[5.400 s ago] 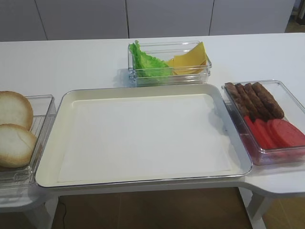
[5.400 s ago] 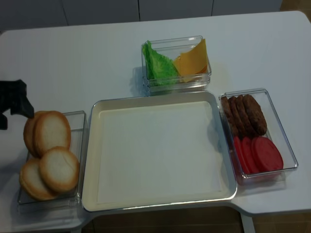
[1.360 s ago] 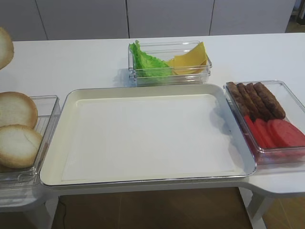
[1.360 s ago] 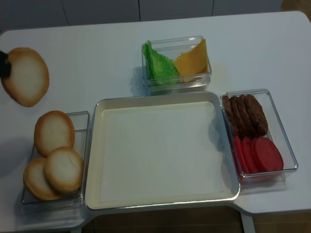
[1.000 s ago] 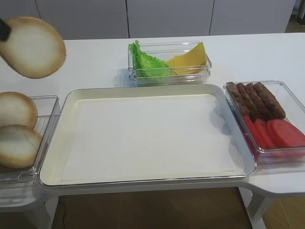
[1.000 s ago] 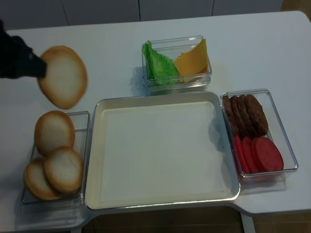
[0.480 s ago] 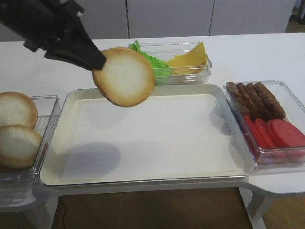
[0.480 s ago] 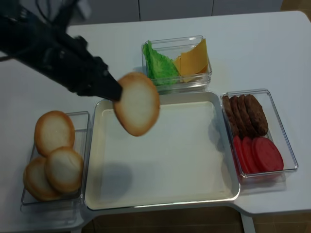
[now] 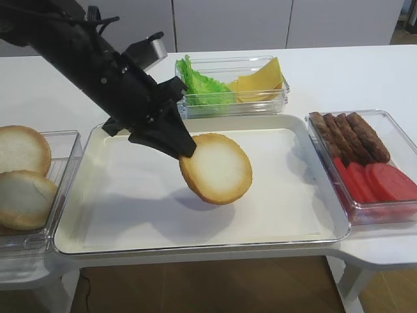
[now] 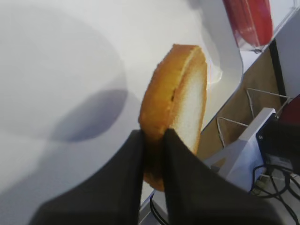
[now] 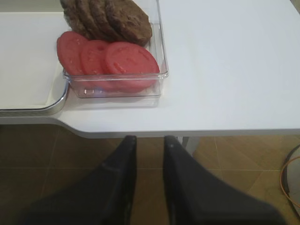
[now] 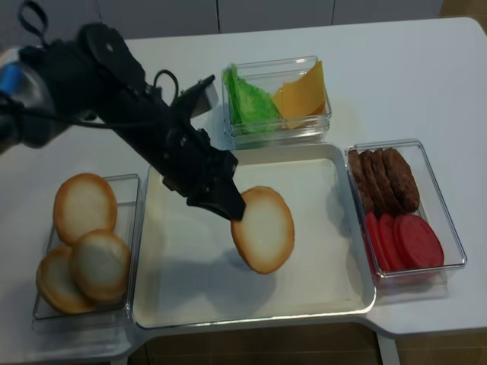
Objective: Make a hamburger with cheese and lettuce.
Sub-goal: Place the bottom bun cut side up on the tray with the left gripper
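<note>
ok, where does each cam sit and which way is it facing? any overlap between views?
Exterior high: in front of the table, above, angled down at the tray; left arm shows, left gripper shut on the bun.
Realsense: higher, steeper, near top-down; same arm, bun over the tray.
Left wrist: on the left arm, looking along its fingers at the bun edge-on.
Right wrist: off the table's front right, looking at the tomato slices and patties; right gripper shut, empty.
Shared: all four catch the tomato slices.
</note>
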Robot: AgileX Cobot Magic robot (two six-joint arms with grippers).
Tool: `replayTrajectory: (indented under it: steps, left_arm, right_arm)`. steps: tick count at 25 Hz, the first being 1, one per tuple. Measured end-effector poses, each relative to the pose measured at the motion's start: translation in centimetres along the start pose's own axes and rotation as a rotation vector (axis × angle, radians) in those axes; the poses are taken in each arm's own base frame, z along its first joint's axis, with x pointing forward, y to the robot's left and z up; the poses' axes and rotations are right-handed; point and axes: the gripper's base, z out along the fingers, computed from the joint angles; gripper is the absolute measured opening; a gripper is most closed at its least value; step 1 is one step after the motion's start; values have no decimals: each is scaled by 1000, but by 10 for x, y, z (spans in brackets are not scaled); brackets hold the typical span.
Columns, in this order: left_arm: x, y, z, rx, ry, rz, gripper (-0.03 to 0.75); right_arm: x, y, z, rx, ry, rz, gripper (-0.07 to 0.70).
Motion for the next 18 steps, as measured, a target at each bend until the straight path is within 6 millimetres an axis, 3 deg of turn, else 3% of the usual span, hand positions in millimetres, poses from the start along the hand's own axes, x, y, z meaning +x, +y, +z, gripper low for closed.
replayTrajectory:
  steps: [7,18]
  left_arm:
    - [-7,17,20,0,12,-82,64]
    - [-15,22,23,-25,-57,-95,62]
  right_arm:
    - [0,0,0,0,0,0,153]
    - [0,0,0,0,0,0,153]
